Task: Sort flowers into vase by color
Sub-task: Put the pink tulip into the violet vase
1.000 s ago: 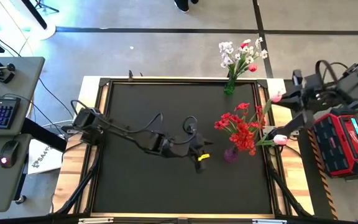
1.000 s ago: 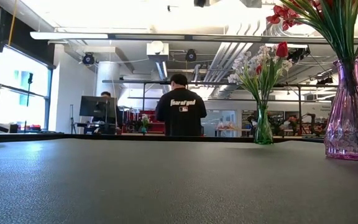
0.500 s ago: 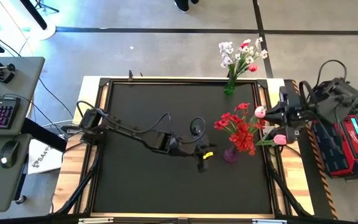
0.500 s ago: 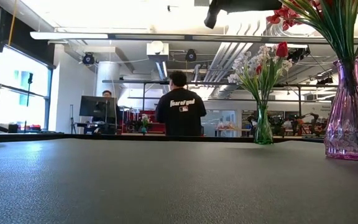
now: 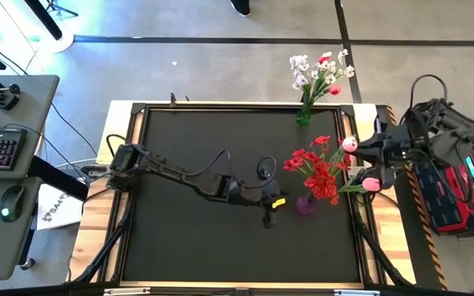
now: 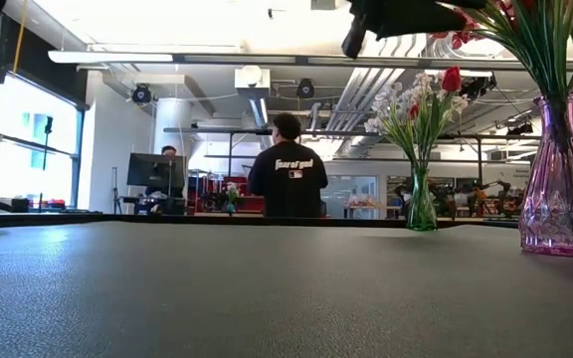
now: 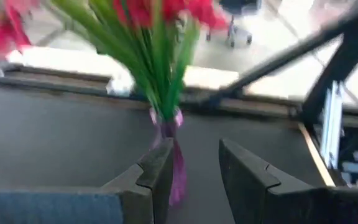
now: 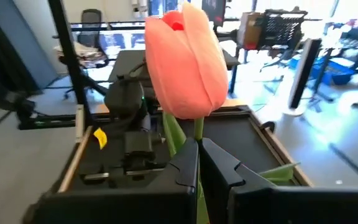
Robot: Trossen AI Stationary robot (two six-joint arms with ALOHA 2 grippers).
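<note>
The left gripper hovers over the middle of the table, just left of the purple vase. Its jaws stand partly apart and hold nothing; in its wrist view the vase stem shows just past the fingers.

The purple vase stands near the table's right edge and carries the red bunch. A second pink tulip lies at that edge, just beside the bunch. The green vase stands at the far edge, toward the right corner, with white sprigs and a few tulips, one of them red.

The right gripper is at the right edge, above the table, clamped on the stem of a pink tulip; the wrist view shows the blossom standing straight up from the shut fingers.

Risks, as I judge them: the tulip is held close under its head, so the long stem hangs unseen and may catch in the spreading red bunch or miss a narrow vase mouth. A push against the tall, top-heavy purple vase could tip it. The left gripper is close to that vase, so the arms could meet there. The colours could also be mixed, since red already sits among white.
</note>
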